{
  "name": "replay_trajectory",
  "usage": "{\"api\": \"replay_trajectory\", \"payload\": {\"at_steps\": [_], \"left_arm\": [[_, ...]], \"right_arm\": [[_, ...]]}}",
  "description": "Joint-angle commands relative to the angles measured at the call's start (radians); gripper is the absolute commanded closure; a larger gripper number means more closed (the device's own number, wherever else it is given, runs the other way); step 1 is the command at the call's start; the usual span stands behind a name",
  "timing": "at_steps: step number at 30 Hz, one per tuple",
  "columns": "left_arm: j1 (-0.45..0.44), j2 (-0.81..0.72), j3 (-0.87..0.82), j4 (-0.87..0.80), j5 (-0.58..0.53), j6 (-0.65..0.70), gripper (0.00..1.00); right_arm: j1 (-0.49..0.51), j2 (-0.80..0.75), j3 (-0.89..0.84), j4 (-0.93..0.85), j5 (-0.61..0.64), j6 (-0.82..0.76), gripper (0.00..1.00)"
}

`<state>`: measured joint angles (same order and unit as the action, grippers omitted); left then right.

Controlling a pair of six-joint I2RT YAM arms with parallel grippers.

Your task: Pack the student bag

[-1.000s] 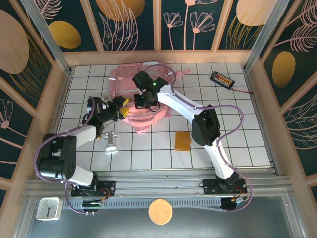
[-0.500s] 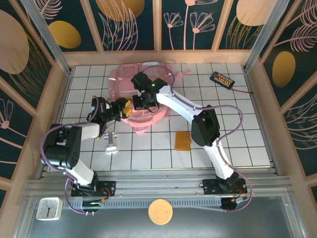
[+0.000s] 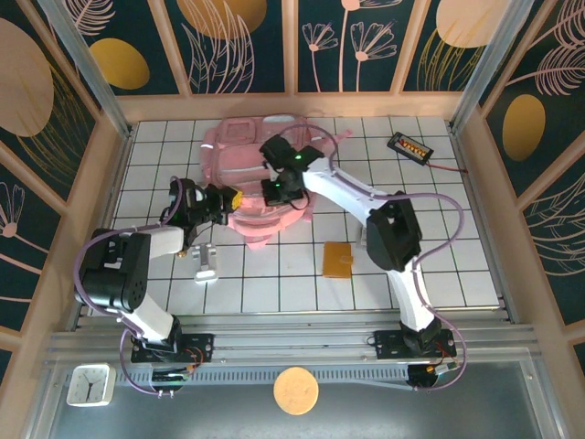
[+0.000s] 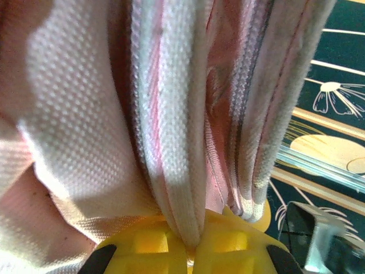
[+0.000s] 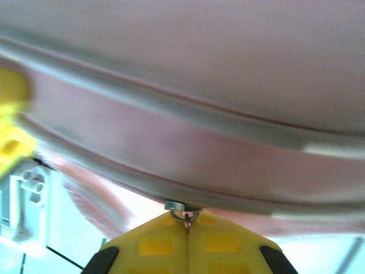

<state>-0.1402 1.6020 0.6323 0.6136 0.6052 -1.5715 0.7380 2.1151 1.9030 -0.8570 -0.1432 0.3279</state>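
The pink student bag (image 3: 230, 152) lies at the back middle of the tiled table. My left gripper (image 3: 234, 198) is at its left front edge; in the left wrist view its yellow jaws (image 4: 191, 251) are shut on a fold of the student bag's pink woven fabric (image 4: 171, 142). My right gripper (image 3: 278, 188) reaches over the student bag's front. In the right wrist view it (image 5: 187, 221) is shut on a small metal zipper pull (image 5: 183, 210) under the bag's curved pink panel (image 5: 199, 63).
An orange-brown flat square (image 3: 336, 258) lies on the tiles in front of the bag. A white and silver object (image 3: 205, 264) sits front left. A black device with a red wire (image 3: 409, 145) rests back right. A clock (image 3: 90, 384) and a round disc (image 3: 296, 390) sit below the table's edge.
My left gripper has shut on the bag's fabric edge. My right gripper, still shut, has moved right along the bag's front, and the bag has shifted slightly.
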Motion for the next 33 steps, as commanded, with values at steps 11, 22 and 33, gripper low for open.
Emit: {"api": "replay_trajectory", "payload": {"at_steps": [11, 22, 33], "left_arm": [[0.103, -0.064, 0.215, -0.445, 0.075, 0.418, 1.0], [0.132, -0.065, 0.267, -0.636, 0.134, 0.602, 1.0], [0.142, -0.023, 0.303, -0.691, 0.154, 0.67, 1.0]], "right_arm": [[-0.235, -0.177, -0.315, 0.358, -0.009, -0.402, 1.0], [-0.325, -0.027, -0.235, 0.637, 0.117, -0.836, 1.0], [-0.405, 0.063, -0.109, 0.697, 0.032, -0.855, 1.0]]}}
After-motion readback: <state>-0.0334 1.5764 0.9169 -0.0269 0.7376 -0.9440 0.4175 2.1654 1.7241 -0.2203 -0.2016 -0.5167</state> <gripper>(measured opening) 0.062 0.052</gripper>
